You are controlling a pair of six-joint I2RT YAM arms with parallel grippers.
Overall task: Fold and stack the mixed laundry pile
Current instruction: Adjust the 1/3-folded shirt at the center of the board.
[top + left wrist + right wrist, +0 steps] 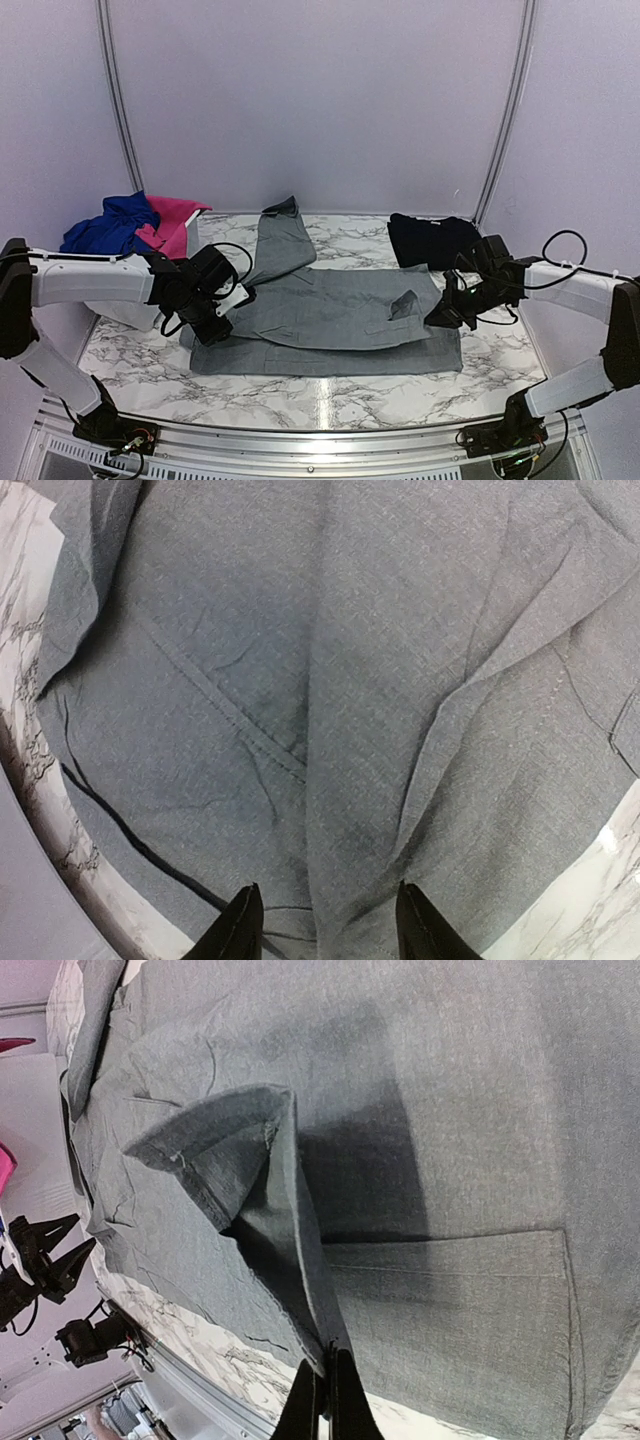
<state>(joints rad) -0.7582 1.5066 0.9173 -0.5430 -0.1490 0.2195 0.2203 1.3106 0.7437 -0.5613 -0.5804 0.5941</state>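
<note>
The grey collared shirt [330,320] lies spread across the middle of the marble table, one sleeve reaching toward the back. My left gripper [226,308] is open over its left end; in the left wrist view the fingertips [240,925] stand apart over the grey cloth [330,700]. My right gripper [445,308] is shut on the shirt's right edge, lifting a fold [250,1150] of it; it shows pinched in the right wrist view [327,1400]. A black garment [432,240] lies at the back right. Royal blue [110,225] and hot-pink [172,222] pieces sit at the back left.
A white basket [135,312] holds the blue and pink pieces behind my left arm. The table's front edge is a metal rail [320,435]. Flat white walls enclose the back and sides.
</note>
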